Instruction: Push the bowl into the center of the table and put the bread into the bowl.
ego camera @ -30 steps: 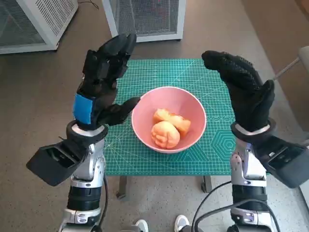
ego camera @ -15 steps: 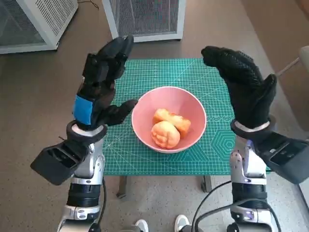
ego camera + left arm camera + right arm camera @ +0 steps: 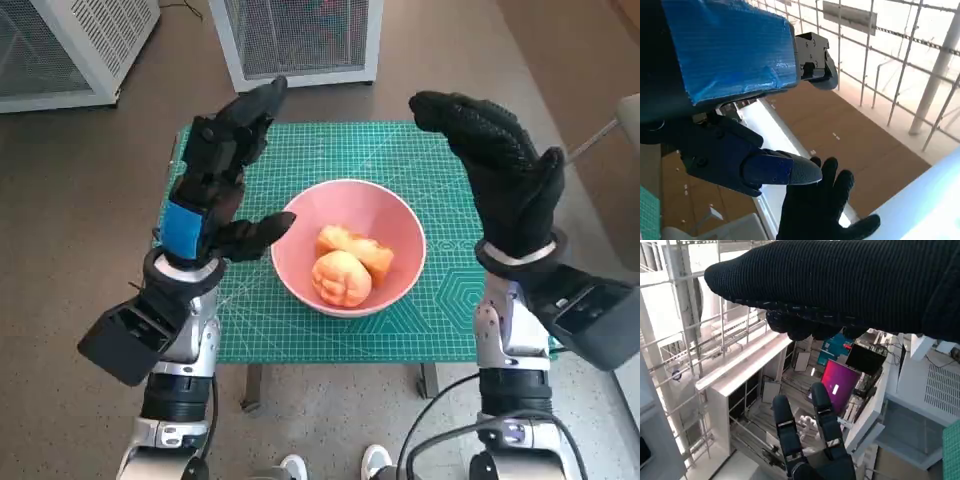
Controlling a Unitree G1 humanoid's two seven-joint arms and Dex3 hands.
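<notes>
Mid-worktop (image 3: 420,330), soft, light bread (image 3: 350,266) fills the rigid pink bowl (image 3: 300,225), best pushed rim-side; left hand (image 3: 215,185) and right hand (image 3: 500,170) hover empty, fingers spread.

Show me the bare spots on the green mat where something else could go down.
Bare mat runs along the far edge behind the pink bowl, between the raised left hand and right hand. Another strip lies along the near edge, and a patch sits right of the bowl. The middle is crowded: the bowl holds the bread, and the left hand's thumb reaches close to its rim.
</notes>
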